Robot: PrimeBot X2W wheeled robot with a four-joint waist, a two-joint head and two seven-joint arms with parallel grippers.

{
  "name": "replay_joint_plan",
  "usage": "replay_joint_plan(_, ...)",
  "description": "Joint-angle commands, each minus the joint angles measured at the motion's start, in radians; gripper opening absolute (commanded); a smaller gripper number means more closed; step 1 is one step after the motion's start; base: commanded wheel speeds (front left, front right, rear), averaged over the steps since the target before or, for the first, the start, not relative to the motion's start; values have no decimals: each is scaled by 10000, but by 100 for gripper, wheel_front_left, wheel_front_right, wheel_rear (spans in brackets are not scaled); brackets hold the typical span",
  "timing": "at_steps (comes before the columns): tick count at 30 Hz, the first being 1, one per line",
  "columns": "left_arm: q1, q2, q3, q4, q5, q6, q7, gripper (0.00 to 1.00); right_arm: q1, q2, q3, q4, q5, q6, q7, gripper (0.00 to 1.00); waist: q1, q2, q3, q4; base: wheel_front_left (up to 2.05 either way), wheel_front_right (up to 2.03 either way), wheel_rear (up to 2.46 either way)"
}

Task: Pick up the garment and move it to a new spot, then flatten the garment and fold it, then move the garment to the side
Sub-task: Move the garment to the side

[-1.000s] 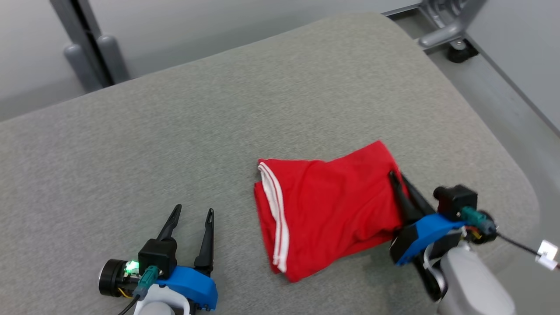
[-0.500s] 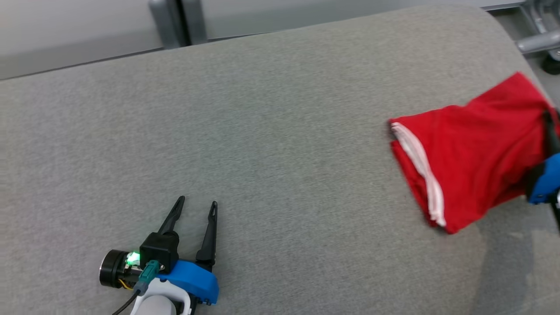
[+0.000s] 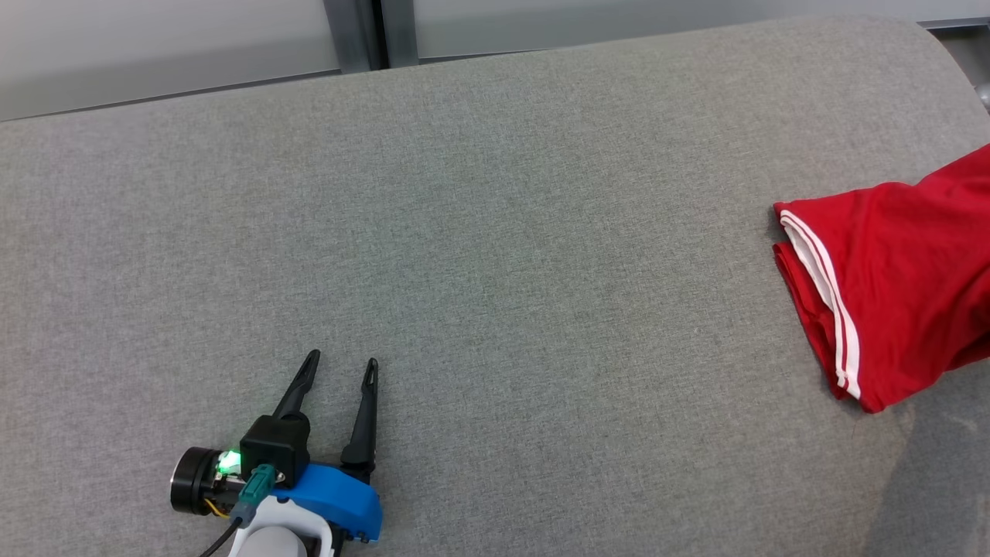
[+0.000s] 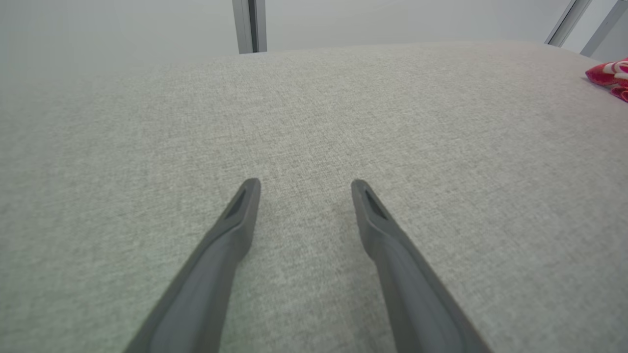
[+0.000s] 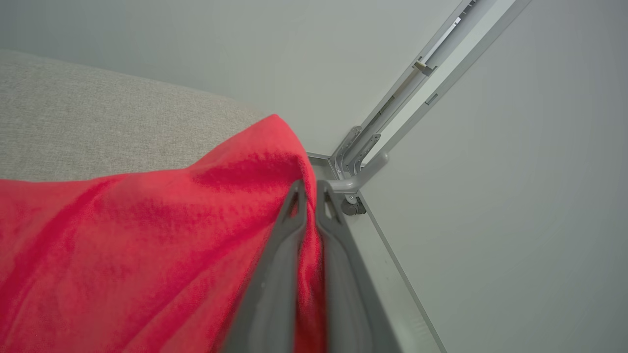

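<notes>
Probably last step: garment [image 3: 905,271] at right edge of desk [image 3: 495,232].
Next: lower, then open right pincer [image 5: 311,185] clenched on it; left pincer [image 3: 342,358] released.

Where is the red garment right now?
The red garment sits folded at the far right of the head view, on the grey surface's right end, one edge pinched by the right gripper.

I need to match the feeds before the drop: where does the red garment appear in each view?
Head view: the red garment sits at the right edge, mid-height.
Left wrist view: a small red bit at the far right edge, near the top.
Right wrist view: it covers the lower left, pinched in the right gripper.
Shared landmark: the grey padded surface under it.
</notes>
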Motion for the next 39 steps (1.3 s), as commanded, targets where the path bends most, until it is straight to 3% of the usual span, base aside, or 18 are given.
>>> replay_joint_plan(1,35,35,43,8,35,16,-21,100,-122,10,-78,-60,-101,-10,-13,0,0,0,-10,-3,0,0,0)
replay_joint_plan(9,13,6,64,9,19,42,-20,100,-219,204,-779,-349,-740,-10,43,0,0,0,40,51,0,0,0)
replay_joint_plan(10,-3,7,74,18,16,43,-21,100,-247,211,-888,-432,-821,-10,40,5,0,0,51,64,0,0,0)
replay_joint_plan(11,-17,7,84,30,14,44,-20,100,-269,240,-958,-477,-892,-9,39,27,0,0,59,80,0,0,0)
replay_joint_plan(13,-30,12,108,71,4,61,-20,100,-307,298,-985,-540,-999,-9,25,46,0,0,59,106,0,0,0)
replay_joint_plan(14,-34,10,122,89,-3,69,-20,100,-362,333,-1012,-563,-1008,-9,16,89,0,0,59,114,0,0,0)
replay_joint_plan(15,-41,8,129,99,-12,76,-21,100,-400,369,-1007,-616,-1039,-9,4,100,0,0,56,120,0,0,0)
replay_joint_plan(23,14,-27,187,53,-124,193,-21,100,-453,1308,-3,-1670,-214,-9,-49,100,0,0,-182,229,0,0,0)
replay_joint_plan(31,255,-51,284,-86,-259,469,-23,100,891,2476,1731,-2806,1771,-9,-47,100,0,0,-785,555,0,0,0)
replay_joint_plan(39,766,-60,351,-281,-442,815,-23,100,2736,3033,2900,-3250,3003,-9,-46,100,0,0,-1540,1023,0,0,0)
